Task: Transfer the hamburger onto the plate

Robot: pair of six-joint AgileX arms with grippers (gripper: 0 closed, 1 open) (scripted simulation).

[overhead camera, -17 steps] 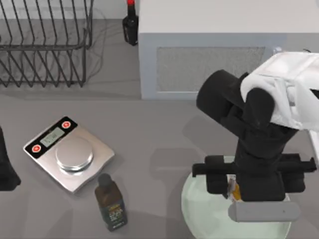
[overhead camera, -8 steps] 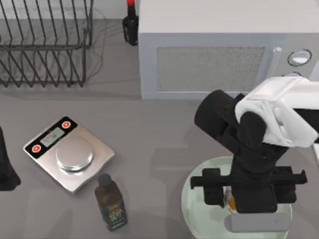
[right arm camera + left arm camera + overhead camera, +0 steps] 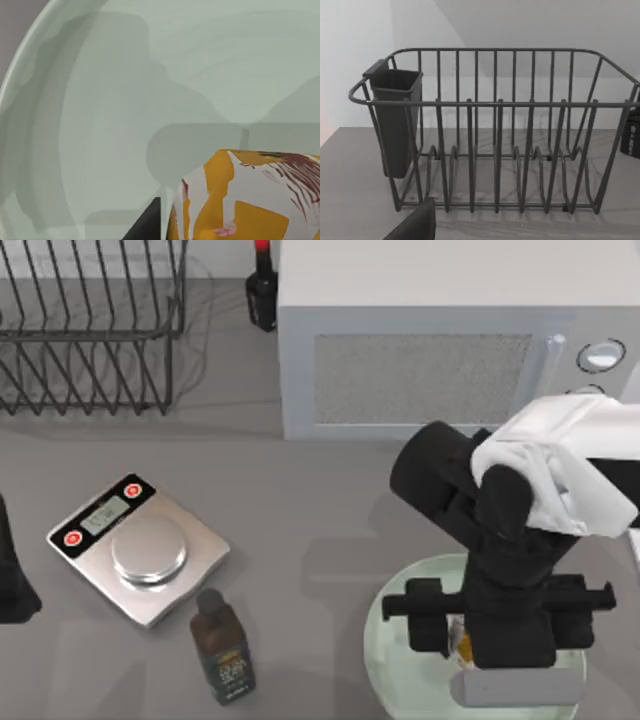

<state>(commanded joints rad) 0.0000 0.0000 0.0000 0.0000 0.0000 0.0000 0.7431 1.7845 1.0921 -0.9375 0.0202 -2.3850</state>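
Hamburger (image 3: 240,200) sits low over the plate (image 3: 395,660), right where it's meant to land, with the right gripper (image 3: 462,640) directly above it. Its wrist and arm hide the fingers, so I can't tell whether it's holding or has let go. Whether the burger touches the dish is unclear. The left arm is parked at the table's left edge.

Nothing legible anywhere: pale print on the brown bottle's label (image 3: 229,672) too small to read, scale's display (image 3: 102,514) a blur of digits, black bottle's label (image 3: 632,140) only faint, unreadable marks.
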